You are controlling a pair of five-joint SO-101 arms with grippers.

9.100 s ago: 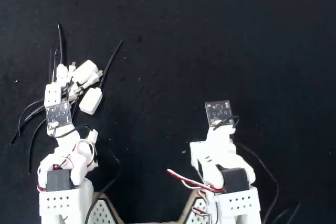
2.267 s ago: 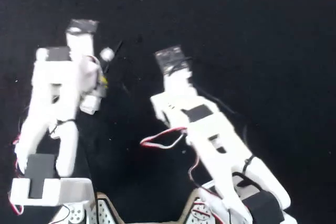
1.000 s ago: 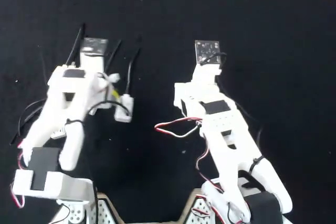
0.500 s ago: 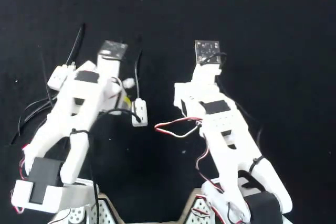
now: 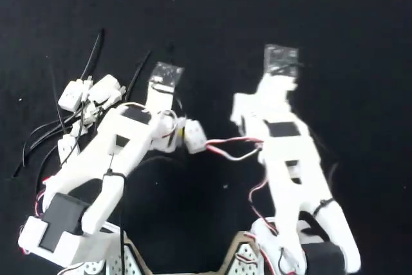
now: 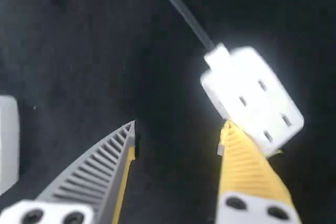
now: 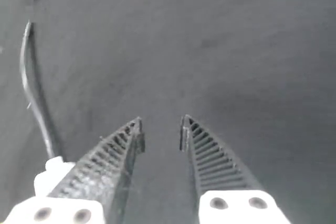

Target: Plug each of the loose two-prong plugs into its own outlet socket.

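Observation:
A white outlet block (image 5: 195,138) with several slots lies on the black table between the two arms. In the left wrist view the outlet block (image 6: 252,100) rests against the tip of the yellow finger (image 6: 244,166), outside the gap, with its black cord running away. My left gripper (image 6: 178,129) is open with nothing between its fingers; from above the left gripper (image 5: 182,134) is beside the block. Loose white plugs (image 5: 90,91) with black cables lie in a pile at the left. My right gripper (image 7: 161,123) is open over bare table.
Black cables (image 5: 45,133) trail from the pile toward the left edge. Another white plug (image 5: 66,147) lies by the left arm. In the right wrist view a black cable (image 7: 32,82) ends in a white piece (image 7: 52,167) beside the finger.
The left arm swung to the right and the outlet block moved right with it, out of the pile. The right arm's wrist shifted forward and up.

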